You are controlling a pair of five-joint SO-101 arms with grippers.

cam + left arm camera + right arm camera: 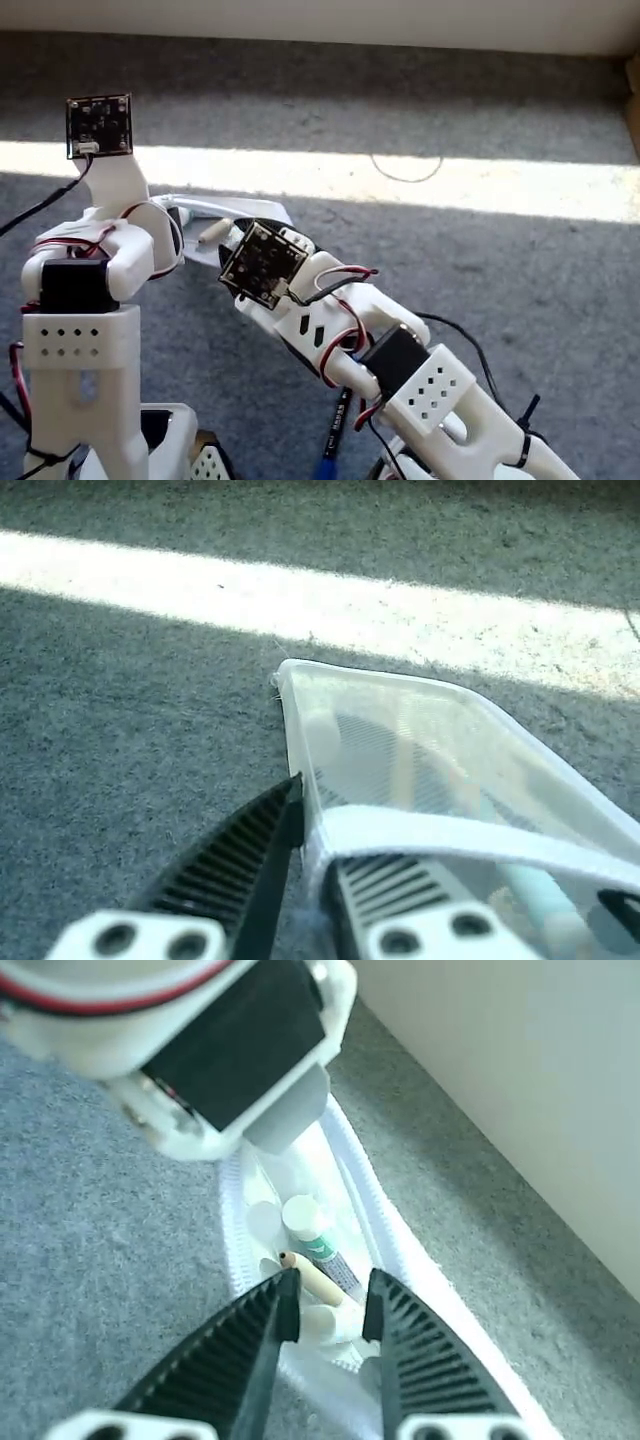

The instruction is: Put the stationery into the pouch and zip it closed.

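The translucent white mesh pouch [252, 212] lies on grey carpet between the two arms, its mouth open. My left gripper [315, 830] is shut on the pouch's [420, 740] white zip edge at one corner. Through the mesh I see a teal pen [530, 890] and a beige stick [405, 765]. My right gripper [328, 1295] stands open just over the mouth of the pouch [378, 1215]. Inside lie a white-capped tube [310, 1228], a beige pencil [312, 1278] and white pieces. A dark pen with a blue end [335, 440] lies on the carpet under the right arm.
The left arm's body [200, 1050] hangs close over the far end of the pouch. A thin wire loop [405, 172] lies in the sunlit strip behind. A pale wall [400, 20] borders the carpet at the back.
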